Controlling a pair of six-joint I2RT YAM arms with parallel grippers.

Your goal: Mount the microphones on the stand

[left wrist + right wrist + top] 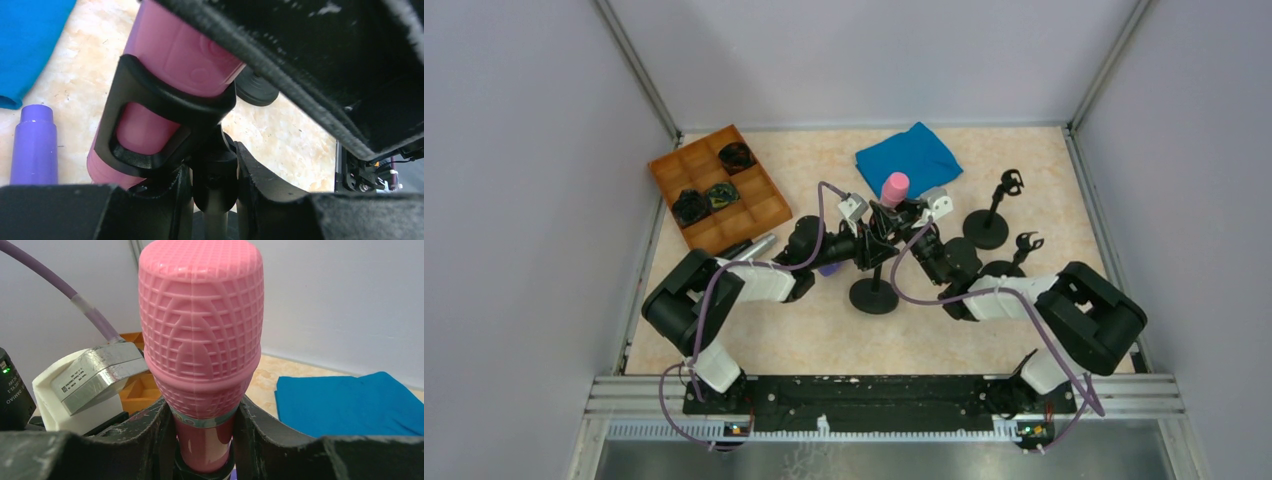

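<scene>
A pink microphone (pixel 894 187) stands nearly upright in the black clip of a stand (pixel 874 296) at the table's middle. In the left wrist view its pink body (pixel 180 55) sits inside the clip (pixel 150 120). My left gripper (pixel 214 185) is shut on the stand's post just under the clip. My right gripper (pixel 202 440) is shut on the pink microphone's handle (pixel 202 447) below its meshed head (pixel 200 320). A purple microphone (pixel 34 145) lies on the table left of the stand. A silver microphone (pixel 759 244) lies near the wooden tray.
Two more empty clip stands (pixel 990 225) (pixel 1016 262) stand at the right. A wooden compartment tray (pixel 754 205) with dark items is at the far left. A blue cloth (pixel 909 152) lies at the back.
</scene>
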